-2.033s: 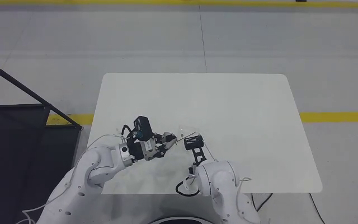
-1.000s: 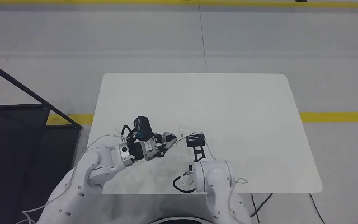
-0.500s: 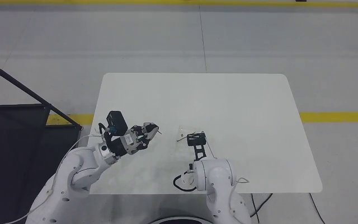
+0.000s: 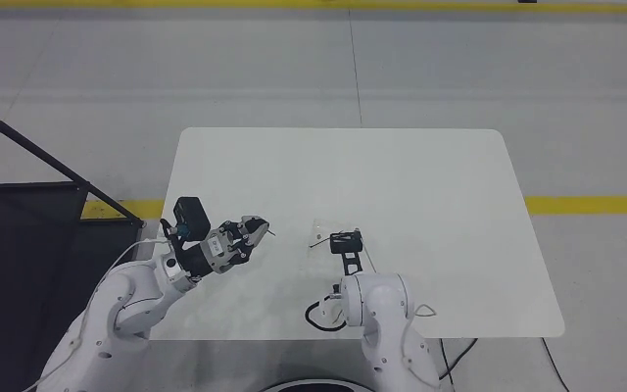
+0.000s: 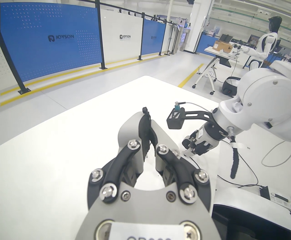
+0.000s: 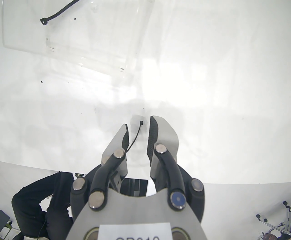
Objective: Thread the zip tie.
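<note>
Guessing here, but the right gripper (image 6: 138, 127) had jaws slightly apart around the zip tie (image 6: 136, 135), head poking forward, probably for threading, while the left gripper (image 5: 147, 120) sat pinched together off aside.

My zip tie (image 6: 136, 136) is black, the table (image 6: 204, 79) white; my right gripper (image 6: 139, 122) has silver fingers (image 6: 166, 134) with black ribbed pads (image 6: 151, 136).

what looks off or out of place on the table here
Nothing broken or spilled. A zip tie slants ungripped between the fingers of the open right gripper; a second zip tie lies apart on the clear sheet.
</note>
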